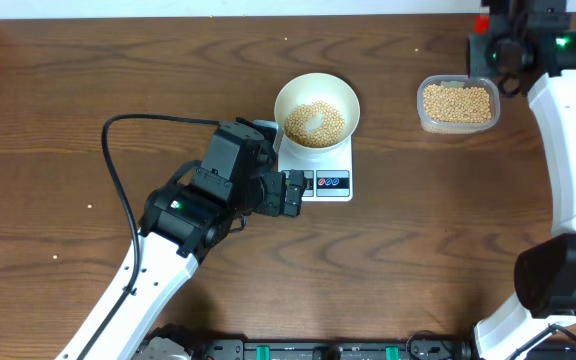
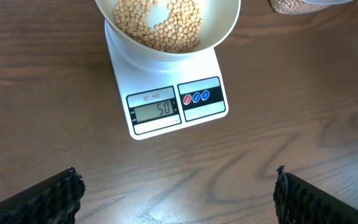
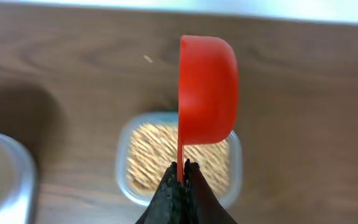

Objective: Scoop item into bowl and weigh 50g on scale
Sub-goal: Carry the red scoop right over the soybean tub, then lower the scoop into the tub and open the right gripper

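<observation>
The cream-white bowl (image 1: 316,108) stands on the white scale (image 1: 326,181) and holds tan beans (image 1: 315,124). In the left wrist view the bowl (image 2: 166,25) sits above the scale display (image 2: 157,110), which reads 50. My left gripper (image 1: 293,193) is open and empty just in front of the scale, its fingers wide apart (image 2: 176,193). My right gripper (image 3: 180,171) is shut on the handle of a red scoop (image 3: 207,87), held on its side above the clear tub of beans (image 3: 148,155). The scoop shows red at the top edge overhead (image 1: 483,22).
The clear plastic tub (image 1: 457,104) with beans stands at the back right, right of the scale. A black cable (image 1: 128,150) loops over the table left of my left arm. A pale blurred object (image 3: 5,171) is at the left of the right wrist view.
</observation>
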Action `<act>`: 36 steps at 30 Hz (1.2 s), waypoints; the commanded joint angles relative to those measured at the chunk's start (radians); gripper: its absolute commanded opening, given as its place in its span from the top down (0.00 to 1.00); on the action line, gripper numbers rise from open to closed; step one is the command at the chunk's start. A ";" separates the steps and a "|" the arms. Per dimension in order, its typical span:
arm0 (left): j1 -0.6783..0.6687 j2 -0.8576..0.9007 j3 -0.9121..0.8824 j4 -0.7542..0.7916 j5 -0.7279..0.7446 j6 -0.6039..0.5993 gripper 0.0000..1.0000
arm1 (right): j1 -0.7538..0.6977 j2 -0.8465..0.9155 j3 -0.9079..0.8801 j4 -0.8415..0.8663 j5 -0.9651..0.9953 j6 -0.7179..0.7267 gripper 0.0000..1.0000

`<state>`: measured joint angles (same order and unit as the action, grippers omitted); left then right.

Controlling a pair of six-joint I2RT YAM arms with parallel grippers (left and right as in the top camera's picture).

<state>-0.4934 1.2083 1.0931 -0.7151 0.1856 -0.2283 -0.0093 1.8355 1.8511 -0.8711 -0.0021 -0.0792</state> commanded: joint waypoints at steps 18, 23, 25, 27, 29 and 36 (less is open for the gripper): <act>0.003 0.002 0.017 -0.003 0.005 0.010 0.00 | -0.080 0.000 0.003 0.121 -0.391 0.099 0.99; 0.003 0.002 0.017 -0.003 0.005 0.010 0.00 | -0.182 0.000 0.002 0.056 -0.495 0.258 0.99; 0.003 0.002 0.017 -0.003 0.005 0.010 0.00 | -0.217 0.000 -0.002 0.028 -0.505 0.338 0.99; 0.003 0.002 0.017 -0.003 0.005 0.010 0.00 | -0.243 0.000 -0.008 0.006 -0.504 0.409 0.98; 0.003 0.002 0.017 -0.003 0.005 0.010 0.01 | -0.262 0.000 -0.024 0.000 -0.504 0.476 0.99; 0.003 0.002 0.017 -0.003 0.005 0.010 0.00 | -0.278 0.000 -0.170 0.066 -0.494 0.723 0.99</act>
<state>-0.4934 1.2083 1.0931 -0.7151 0.1856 -0.2283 -0.2878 1.8355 1.7386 -0.8219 -0.4805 0.4831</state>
